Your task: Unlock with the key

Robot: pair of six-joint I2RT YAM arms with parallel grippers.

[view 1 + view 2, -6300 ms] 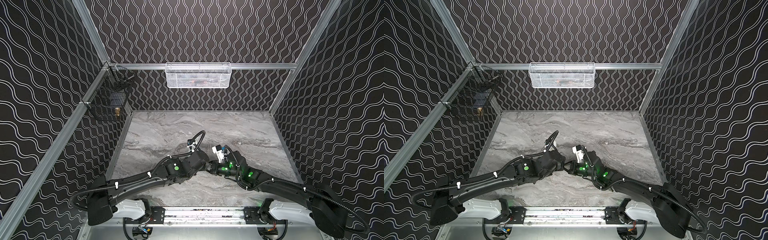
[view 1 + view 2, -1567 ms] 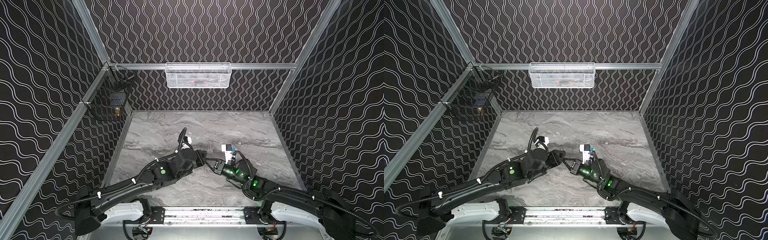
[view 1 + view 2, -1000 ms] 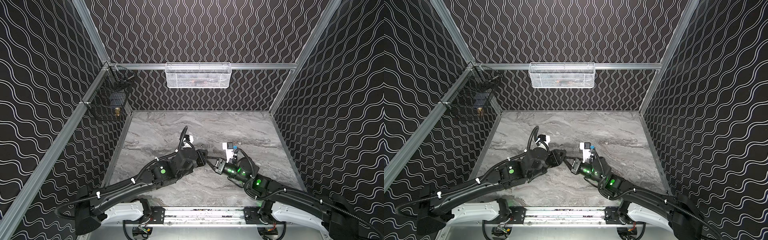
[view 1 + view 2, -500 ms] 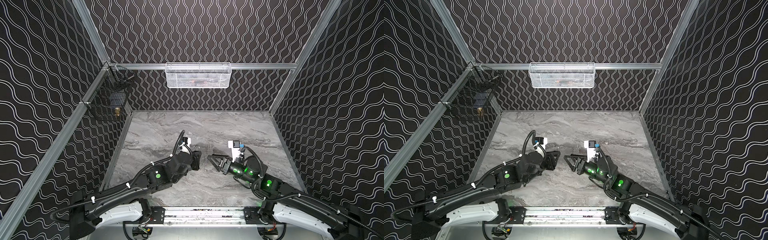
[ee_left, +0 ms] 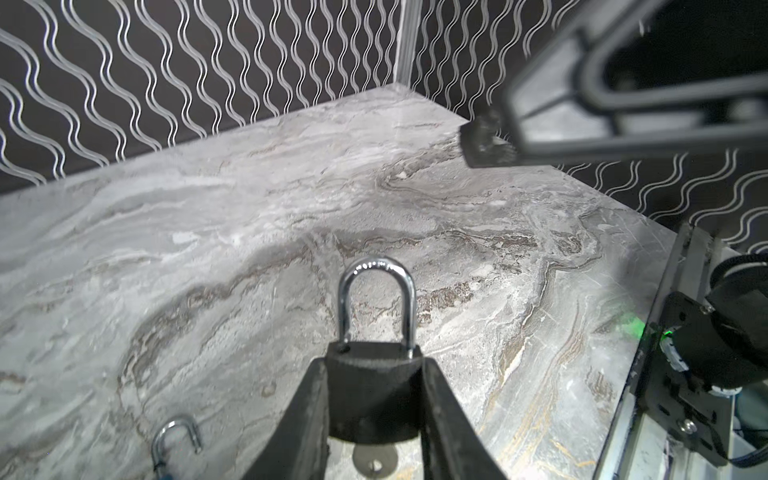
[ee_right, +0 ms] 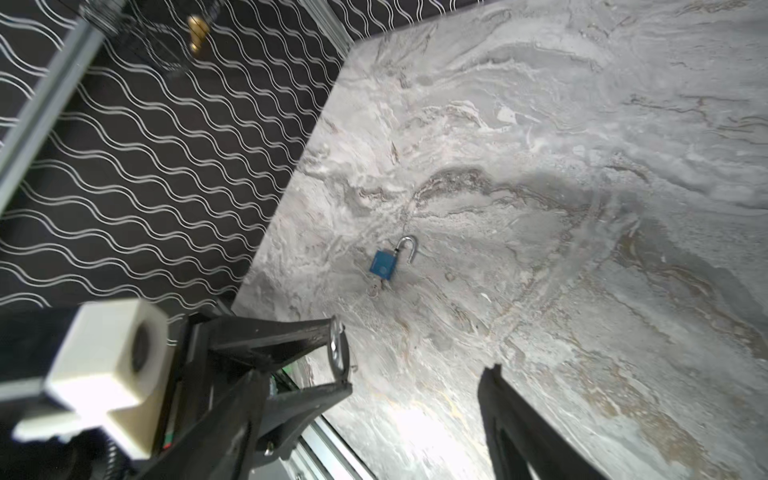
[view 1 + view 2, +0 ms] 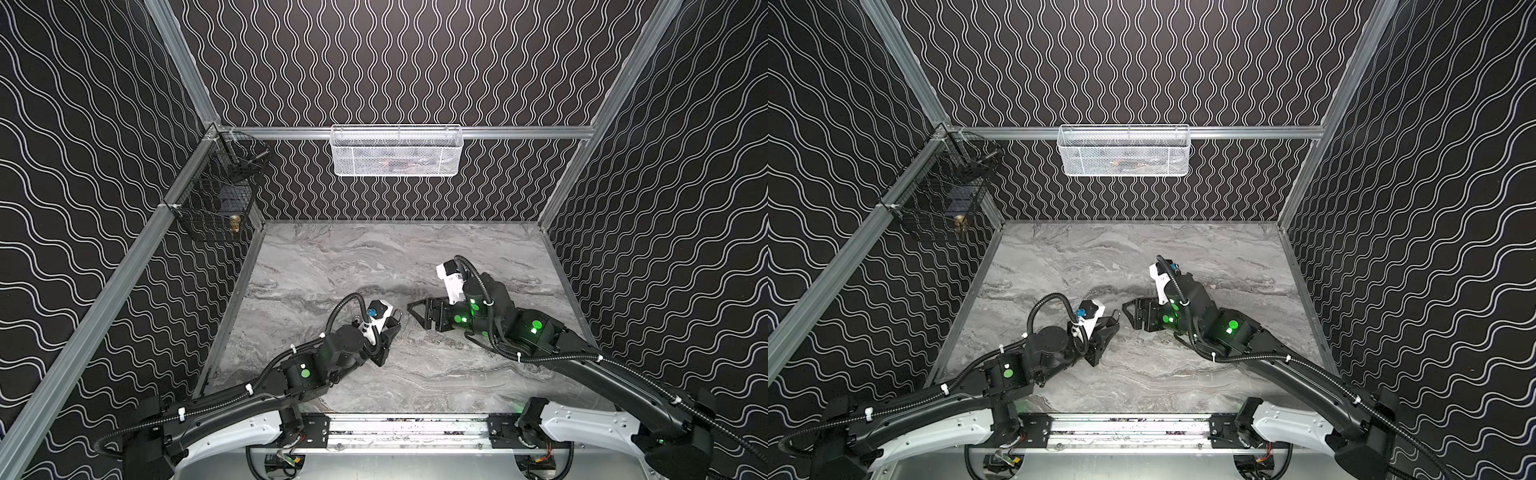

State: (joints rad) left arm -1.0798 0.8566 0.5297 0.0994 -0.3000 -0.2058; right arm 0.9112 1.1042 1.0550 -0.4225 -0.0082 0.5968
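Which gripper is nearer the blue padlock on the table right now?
Left. The left gripper, shut on the black padlock, hangs close beside the blue padlock; the right gripper, open, sits farther off, beyond the left one.

Bright, even light — soft shadows on the table (image 7: 374, 257); wrist views blur, perhaps motion, at edges.

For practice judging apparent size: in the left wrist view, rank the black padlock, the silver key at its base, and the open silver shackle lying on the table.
1. Black padlock with silver shackle: clearly largest.
2–3. Open silver shackle and silver key head look alike; both partly cut off, so unranked.
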